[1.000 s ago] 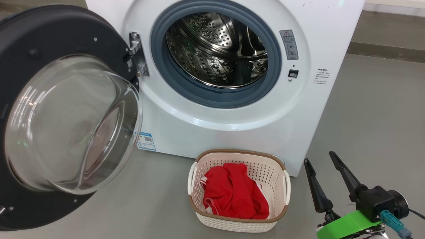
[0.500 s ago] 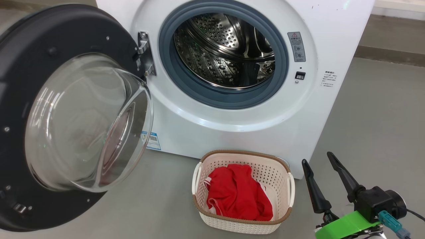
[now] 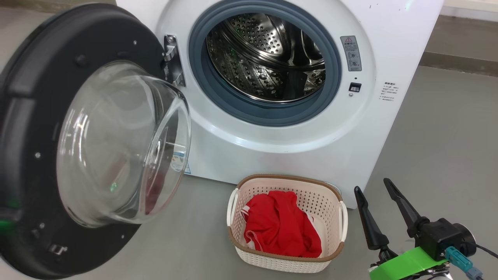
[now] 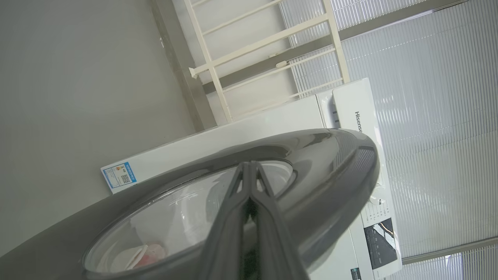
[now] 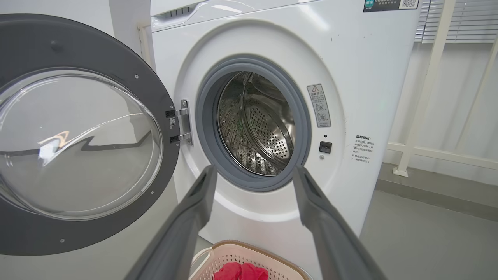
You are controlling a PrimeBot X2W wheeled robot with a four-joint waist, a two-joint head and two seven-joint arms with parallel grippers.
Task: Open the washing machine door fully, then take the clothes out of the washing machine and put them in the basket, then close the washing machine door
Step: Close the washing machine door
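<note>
Two fingers of my left gripper (image 4: 249, 167) are pressed tight together with nothing between them. They lie across the glossy dark outer face of the washing machine door (image 4: 334, 163), tips over the edge of its glass window; I cannot tell whether they touch it. My right gripper (image 3: 372, 186) has its fingers spread wide and holds nothing, high above the grey floor (image 3: 435, 136), well above the basket (image 3: 288, 179). The basket stands on the floor just in front of the washing machine (image 3: 295, 155), and the red clothes (image 3: 280, 227) lie bunched inside it. The door hangs open on its hinge (image 3: 171, 58) at my left, bowl window bulging toward me. Behind it the grey ring (image 3: 272, 114) frames the steel drum (image 3: 264, 58), where I see bare metal.
</note>
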